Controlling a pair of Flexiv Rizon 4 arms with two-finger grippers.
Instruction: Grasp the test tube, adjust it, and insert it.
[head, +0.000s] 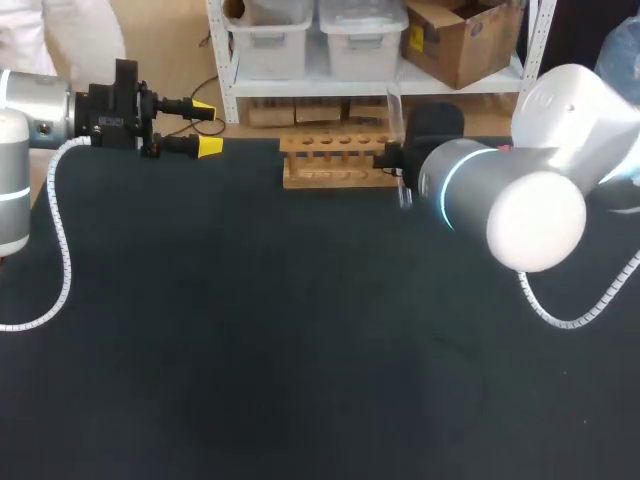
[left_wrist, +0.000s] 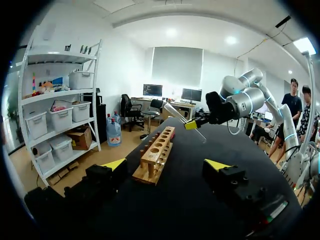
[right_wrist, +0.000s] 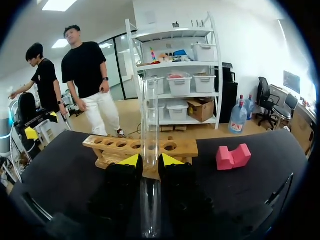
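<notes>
Black cloth-covered table (head: 250, 330). The light wooden test tube rack with a row of round holes (head: 335, 160) sits at 12 o'clock on the far edge. The left gripper (head: 207, 127) is at about 10 o'clock on the table, well apart from the rack, pointing toward it, with its jaws spread and holding nothing. In the left wrist view the same left gripper (left_wrist: 166, 165) has the rack (left_wrist: 155, 157) dead ahead at its 12 o'clock. The right gripper (left_wrist: 191, 124) is just beside the rack's far end. The right arm comes in from 3 o'clock in the head view. The clear glass test tube (head: 394, 110) is just beside the rack's right end at about 1 o'clock, tilted about halfway between upright and flat, and is not in any hole. In the right wrist view the right gripper (right_wrist: 150, 160) has its yellow tips pinching the tube (right_wrist: 149, 115) from both sides. The rack (right_wrist: 175, 147) is straight ahead, and a pink notched foam block (right_wrist: 232, 156) lies at the gripper's 2 o'clock on the cloth. Cannot tell whether the tube's lower end touches the table.
</notes>
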